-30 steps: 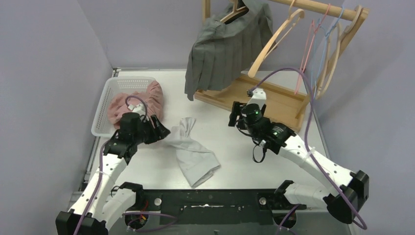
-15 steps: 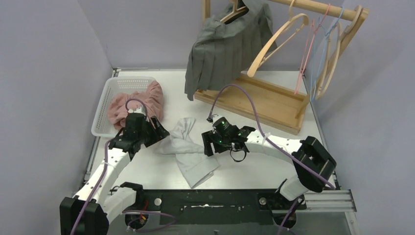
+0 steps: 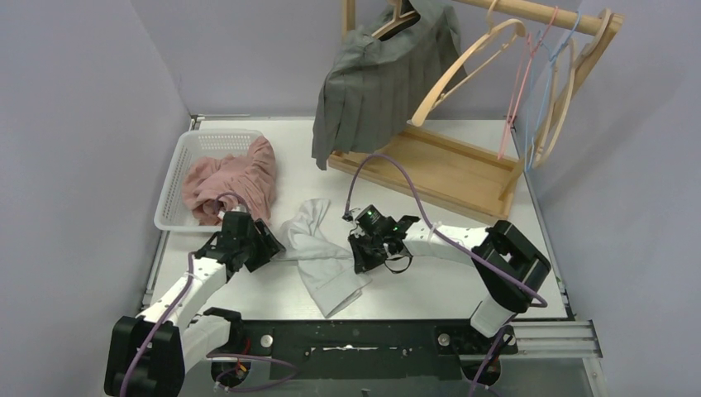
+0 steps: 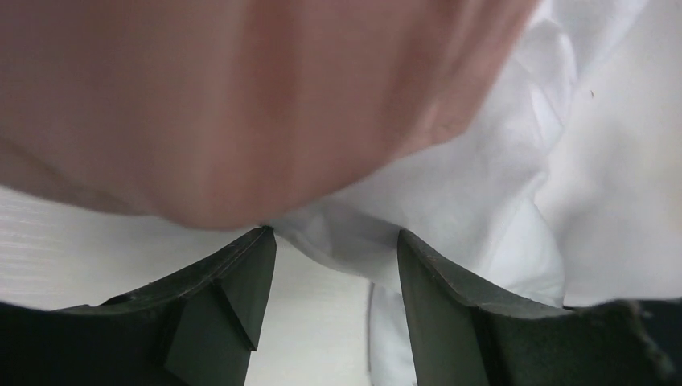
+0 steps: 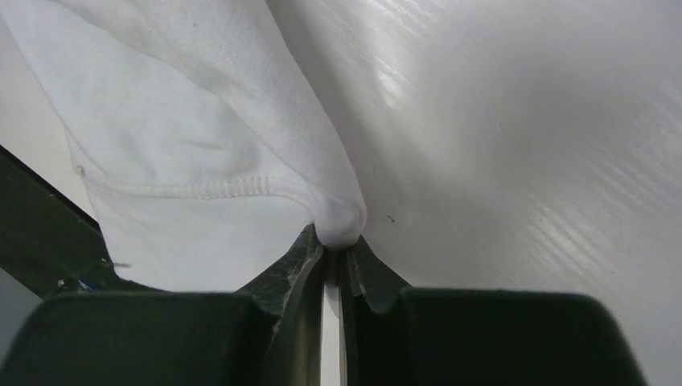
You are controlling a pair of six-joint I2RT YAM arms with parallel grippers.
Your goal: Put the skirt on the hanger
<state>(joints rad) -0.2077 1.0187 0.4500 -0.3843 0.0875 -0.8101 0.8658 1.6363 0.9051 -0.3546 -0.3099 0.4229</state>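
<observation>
The right pincer [image 5: 335,248] is pinched tight on a fold of the white skirt [image 5: 201,145]. The left pincer [image 4: 334,238] is apart at the skirt's other edge. The skirt lies on the tabletop [image 3: 430,281], well apart from the wooden hanger [image 3: 463,70].

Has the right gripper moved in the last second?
Yes. The right gripper left the wooden rack base, swung left and toward the arm bases, and now pinches the white skirt at its right edge.
</observation>
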